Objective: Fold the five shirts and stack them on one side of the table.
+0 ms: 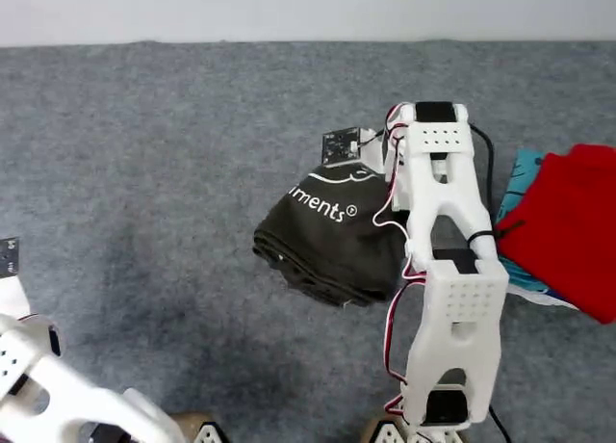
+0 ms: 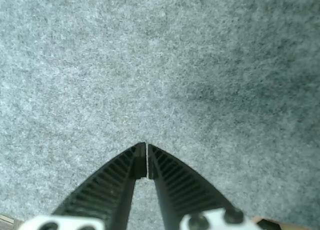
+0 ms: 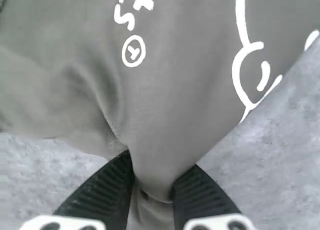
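The right gripper (image 3: pixel 157 176) pinched a fold of the bunched dark shirt (image 1: pixel 327 243), with the red shirt (image 1: pixel 568 226) just beside that shirt and the left gripper (image 2: pixel 146 161), closed and empty, well apart from it.

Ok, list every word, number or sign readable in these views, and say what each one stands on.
On the dark shirt, white lettering: only the tail of a word shows, the rest is folded under; no whole word reads.
On the same shirt, a white line drawing: a figure, not text.
On the red shirt: none.
On the small board by the arm: markings too small to read.
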{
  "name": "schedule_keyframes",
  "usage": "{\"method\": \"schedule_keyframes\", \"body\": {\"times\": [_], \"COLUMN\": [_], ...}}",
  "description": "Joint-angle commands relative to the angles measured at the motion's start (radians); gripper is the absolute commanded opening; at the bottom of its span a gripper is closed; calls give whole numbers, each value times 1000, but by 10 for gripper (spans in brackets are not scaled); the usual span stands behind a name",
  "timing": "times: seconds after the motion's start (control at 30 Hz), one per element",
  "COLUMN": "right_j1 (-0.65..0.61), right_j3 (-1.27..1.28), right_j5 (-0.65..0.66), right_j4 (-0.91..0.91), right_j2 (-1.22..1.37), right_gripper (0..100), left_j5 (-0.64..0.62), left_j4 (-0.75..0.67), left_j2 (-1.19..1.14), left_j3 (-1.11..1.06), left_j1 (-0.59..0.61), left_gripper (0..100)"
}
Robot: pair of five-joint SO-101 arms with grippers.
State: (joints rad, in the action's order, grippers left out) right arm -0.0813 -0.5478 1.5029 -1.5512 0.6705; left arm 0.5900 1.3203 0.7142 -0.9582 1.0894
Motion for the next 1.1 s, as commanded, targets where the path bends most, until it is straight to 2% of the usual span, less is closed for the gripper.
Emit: {"method": "schedule_keyframes", "body": {"times": [0.0, 0.13, 0.23, 0.37, 0.47, 0.53, 0.63, 0.73, 0.8, 0.97, 1.07], "right_j1": [-24, -35, -36, -61, -68, -76, -110, -114, -113, -142, -194], "right_j3": [-60, -60, -60, -60, -29, 5, 95, 190, 259, 462, 572], "right_j5": [-34, -351, -551, -743, -898, -968, -1022, -1083, -1145, -1235, -1263], "right_j4": [21, 5, -77, -229, -245, -245, -245, -245, -245, -231, -140], "right_j2": [-73, -142, -211, -292, -337, -357, -380, -410, -441, -473, -473], "right_gripper": [31, 173, 258, 263, 246, 176, 5, 39, 5, 9, 9], "left_j5": [9, 11, 11, 11, 11, 11, 11, 11, 11, 11, 11], "left_j4": [5, 5, 5, 5, 5, 5, 5, 5, 5, 6, 6], "left_j2": [29, 29, 29, 29, 29, 29, 29, 29, 29, 29, 29], "left_j3": [7, 7, 10, 12, 12, 12, 12, 13, 13, 13, 12], "left_j1": [2, 2, 2, 2, 2, 2, 2, 2, 2, 2, 2], "left_gripper": [15, 15, 15, 15, 15, 15, 15, 15, 15, 15, 15]}}
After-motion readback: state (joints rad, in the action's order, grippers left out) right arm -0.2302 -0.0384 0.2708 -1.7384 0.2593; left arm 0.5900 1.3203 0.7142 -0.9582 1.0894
